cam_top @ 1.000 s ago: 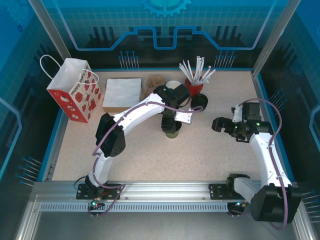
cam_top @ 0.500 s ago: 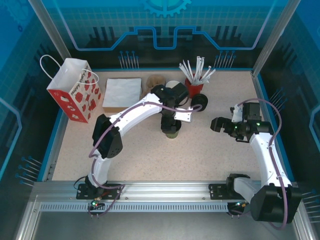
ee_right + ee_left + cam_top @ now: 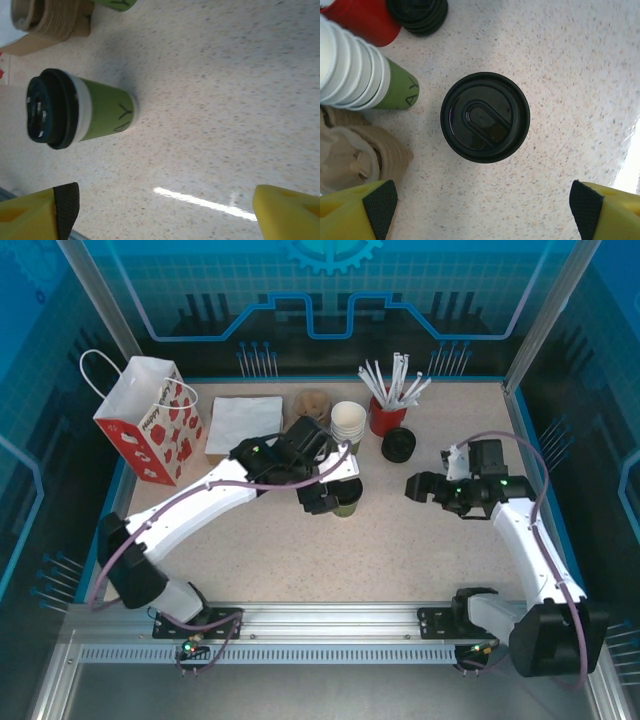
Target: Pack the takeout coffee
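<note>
Coffee cup [image 3: 348, 506] stands upright on the bench [image 3: 400, 550], just off centre toward 12 o'clock. Its wall is olive-green paper with a dark Y-like mark on the side, and a white band shows under the rim. A round black lid [image 3: 485, 117] is on it, and from the left wrist view it looks seated level. The lid is glossy, with a raised outer ring and an oval panel set diagonally in the middle.

Left hand [image 3: 330, 498] hangs over the cup with its jaws spread wide. In the left wrist view, we see the two pads [image 3: 380, 207] at the bottom corners, clear of the lid and gripping nothing.

Right hand [image 3: 415, 486] is at 3 o'clock from the cup, apart from it, also wide open and empty. Its camera shows the cup [image 3: 85, 111] side-on, with bare bench between the pads [image 3: 67, 202].

Neighbours, from the cup:
- Stack of white-rimmed cups [image 3: 348, 422] at 12 o'clock.
- Stack of black lids [image 3: 398, 446] at 1 to 2 o'clock.
- Red cup of straws [image 3: 388, 418] at 1 o'clock, beyond the lids.
- Brown sleeves [image 3: 312, 405] at 11 o'clock.
- Napkins [image 3: 245, 425] and gift bag [image 3: 150, 420] at 10 o'clock, well apart from the cup.
</note>
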Motion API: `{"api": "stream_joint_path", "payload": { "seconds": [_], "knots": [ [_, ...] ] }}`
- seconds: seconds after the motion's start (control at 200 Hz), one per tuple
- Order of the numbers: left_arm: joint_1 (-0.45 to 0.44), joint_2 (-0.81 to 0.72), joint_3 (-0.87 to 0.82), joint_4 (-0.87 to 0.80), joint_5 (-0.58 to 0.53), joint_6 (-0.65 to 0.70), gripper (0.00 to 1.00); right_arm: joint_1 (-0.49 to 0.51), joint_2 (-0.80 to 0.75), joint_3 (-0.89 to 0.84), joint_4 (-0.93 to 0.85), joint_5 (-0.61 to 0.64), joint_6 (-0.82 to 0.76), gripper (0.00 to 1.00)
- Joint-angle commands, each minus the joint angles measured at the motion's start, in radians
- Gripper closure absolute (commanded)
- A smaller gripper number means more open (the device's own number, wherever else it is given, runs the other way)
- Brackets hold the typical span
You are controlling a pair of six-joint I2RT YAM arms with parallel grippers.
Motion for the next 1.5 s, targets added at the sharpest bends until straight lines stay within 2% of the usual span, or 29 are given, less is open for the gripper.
{"api": "stream_joint_path", "payload": {
  "seconds": [0.0,0.08,0.165,0.32,0.495,0.82,1.066,1.201,1.386,1.496],
  "knots": [
    [0.011,-0.068,-0.078,0.143,-0.033,-0.321,0.09,0.077,0.039,0.057,0.043,0.003,0.058,0.11],
    [0.060,-0.086,-0.095,0.126,-0.018,-0.538,0.11,0.136,0.079,0.085,0.062,0.019,0.081,0.12],
    [0.128,-0.101,-0.133,0.137,0.048,-0.689,0.15,0.185,0.126,0.108,0.088,0.023,0.102,0.13],
    [0.210,-0.104,-0.227,0.246,0.208,-0.871,0.17,0.245,0.222,0.151,0.133,0.014,0.142,0.18],
    [0.239,-0.038,-0.276,0.362,0.322,-1.012,0.20,0.294,0.329,0.216,0.138,0.023,0.150,0.22],
    [0.239,0.103,-0.281,0.445,0.369,-1.098,0.28,0.316,0.449,0.293,0.120,0.014,0.128,0.28],
    [0.239,0.157,-0.258,0.412,0.366,-1.078,0.39,0.339,0.505,0.327,0.112,0.013,0.128,0.31],
    [0.239,0.171,-0.258,0.401,0.362,-1.071,0.41,0.345,0.527,0.340,0.101,0.019,0.124,0.32],
    [0.239,0.180,-0.255,0.381,0.362,-1.066,0.44,0.349,0.550,0.352,0.064,0.037,0.110,0.41],
    [0.239,0.179,-0.253,0.363,0.356,-1.058,0.44,0.351,0.556,0.350,0.045,0.047,0.104,0.43]
  ]
}}
